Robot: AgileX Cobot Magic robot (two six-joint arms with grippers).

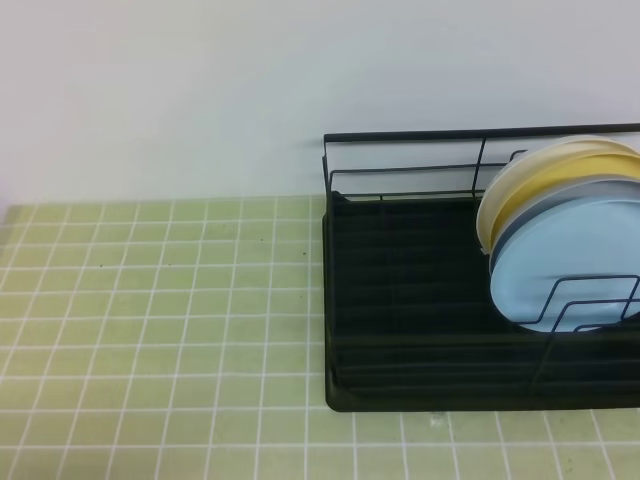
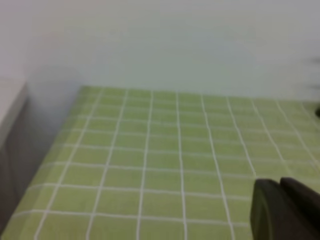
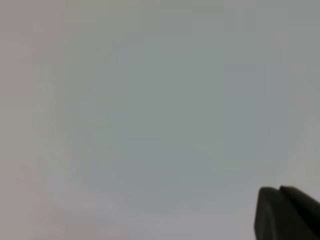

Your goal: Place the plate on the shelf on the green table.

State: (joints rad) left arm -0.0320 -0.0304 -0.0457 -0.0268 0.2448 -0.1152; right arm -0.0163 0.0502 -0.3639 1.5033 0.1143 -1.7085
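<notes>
Since the light-blue plate (image 1: 575,265) stands racked at three o'clock in the black wire dish rack (image 1: 420,300), placement looks complete; neither gripper's grasp can be told.

The shelf (image 1: 420,330) and its stacked plates run off the right edge. Each wrist view shows only a dark blurred corner of an end effector.

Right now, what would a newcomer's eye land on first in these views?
The large black wire dish rack on the right of the pale green tiled table. Then the upright stack at its right end: a round light-blue plate in front, with yellow and cream plates behind. The remaining tiles look bare.
</notes>
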